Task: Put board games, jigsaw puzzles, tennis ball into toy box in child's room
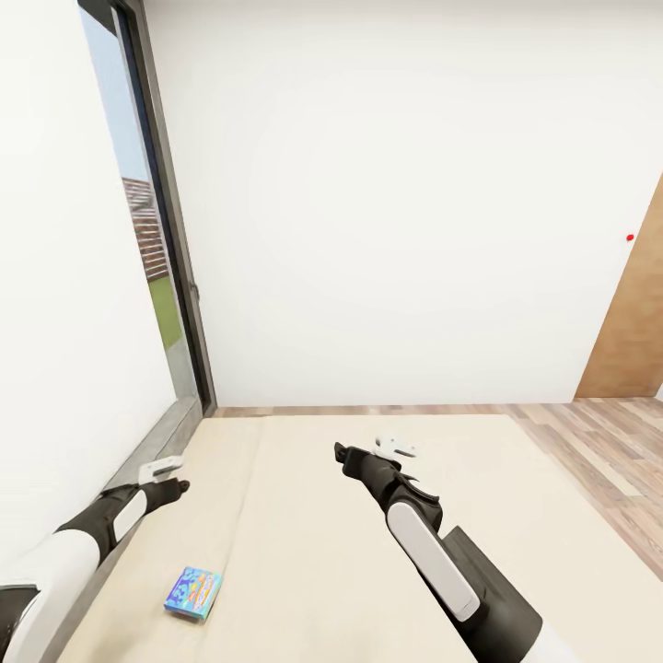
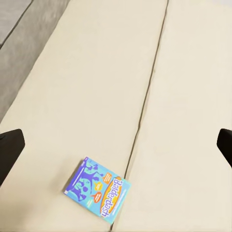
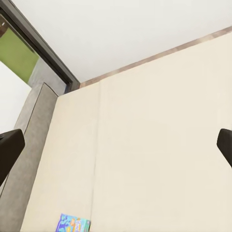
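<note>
Bright, even light falls on the bed (image 1: 304,516), whose pale mattress carries almost no shadows. Daylight shows through the window (image 1: 147,239) at the bed's head end, yet the white wall (image 1: 396,203) beyond the bed is flat and free of glare. The head view keeps straight lines straight even near its edges. Both wrist views look slightly soft.

"Balderdash" on blue board game (image 2: 98,188)
</note>
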Available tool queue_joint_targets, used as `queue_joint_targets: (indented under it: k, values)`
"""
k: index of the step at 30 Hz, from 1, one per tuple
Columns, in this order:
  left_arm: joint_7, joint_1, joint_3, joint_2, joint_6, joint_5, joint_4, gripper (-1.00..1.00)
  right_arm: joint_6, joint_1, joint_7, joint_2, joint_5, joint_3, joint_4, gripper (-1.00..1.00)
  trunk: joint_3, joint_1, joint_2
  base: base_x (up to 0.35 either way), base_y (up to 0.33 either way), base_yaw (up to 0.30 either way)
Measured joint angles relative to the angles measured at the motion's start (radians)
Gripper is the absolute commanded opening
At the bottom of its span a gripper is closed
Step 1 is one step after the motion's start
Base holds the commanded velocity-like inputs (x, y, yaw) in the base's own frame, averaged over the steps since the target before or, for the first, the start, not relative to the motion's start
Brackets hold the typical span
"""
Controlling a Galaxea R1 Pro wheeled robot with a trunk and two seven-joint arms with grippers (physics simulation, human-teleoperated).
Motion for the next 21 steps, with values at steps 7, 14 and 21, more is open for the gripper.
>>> queue_joint_targets:
  k: [7, 14, 21]
  values:
    - [0.0, 0.003, -0.001, -0.001, -0.004, 0.0, -0.006, 1.0, 0.0, 0.0, 0.001, 0.0, 0.002, 0.002, -0.001, 1.0, 0.0, 0.0, 0.0, 0.0, 0.0, 0.0]
    - [0.001, 0.004, 0.0, -0.006, -0.007, -0.001, -0.007, 1.0, -0.004, 0.0, 0.002, 0.0, 0.055, 0.035, 0.002, 1.0, 0.0, 0.0, 0.0, 0.0, 0.0, 0.0]
    - [0.0, 0.005, 0.0, -0.006, -0.008, 0.0, -0.008, 1.0, -0.005, 0.0, 0.002, 0.0, 0.072, 0.041, 0.005, 1.0, 0.0, 0.0, 0.0, 0.0, 0.0, 0.0]
